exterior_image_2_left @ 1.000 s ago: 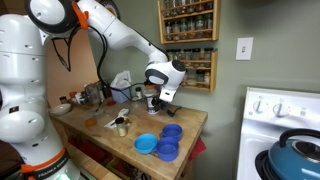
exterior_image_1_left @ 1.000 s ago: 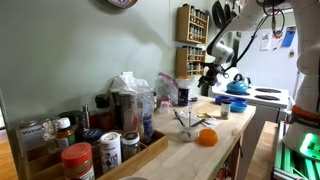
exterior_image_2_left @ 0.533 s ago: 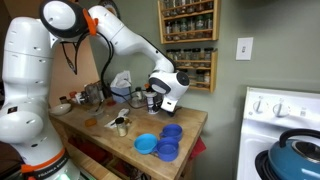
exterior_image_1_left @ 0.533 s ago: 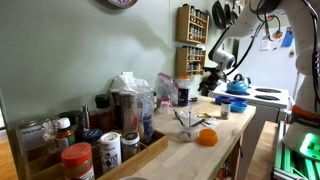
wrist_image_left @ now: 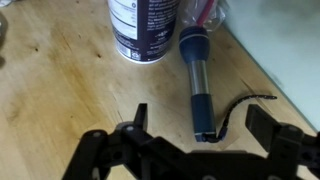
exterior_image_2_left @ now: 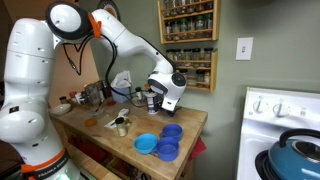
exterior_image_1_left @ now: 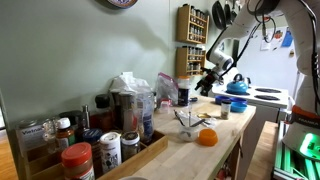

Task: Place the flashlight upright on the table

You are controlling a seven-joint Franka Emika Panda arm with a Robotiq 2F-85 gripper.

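Note:
The flashlight (wrist_image_left: 196, 75) lies flat on the light wooden table (wrist_image_left: 60, 90). It has a dark blue and silver barrel, and a black wrist strap (wrist_image_left: 240, 105) curls from its near end. Its far end points at a clear plastic bag, beside a dark can with a white label (wrist_image_left: 145, 25). In the wrist view my gripper (wrist_image_left: 200, 115) is open, one finger on each side of the flashlight's near end, above it and not touching. In both exterior views the gripper (exterior_image_1_left: 210, 78) (exterior_image_2_left: 163, 100) hangs low over the table's far end (exterior_image_2_left: 190, 125); the flashlight is hard to make out there.
Blue bowls (exterior_image_2_left: 165, 140) sit at the table's front. An orange (exterior_image_1_left: 206, 137) plastic lid, a glass with utensils (exterior_image_1_left: 185, 122) and a crate of jars (exterior_image_1_left: 90, 150) stand along the table. A spice rack (exterior_image_2_left: 188, 45) hangs on the wall. A stove with a blue kettle (exterior_image_2_left: 300, 155) is beside the table.
The arm has shifted a little, and the gripper has moved slightly sideways and tilted over the same spot. Nothing was picked up or let go.

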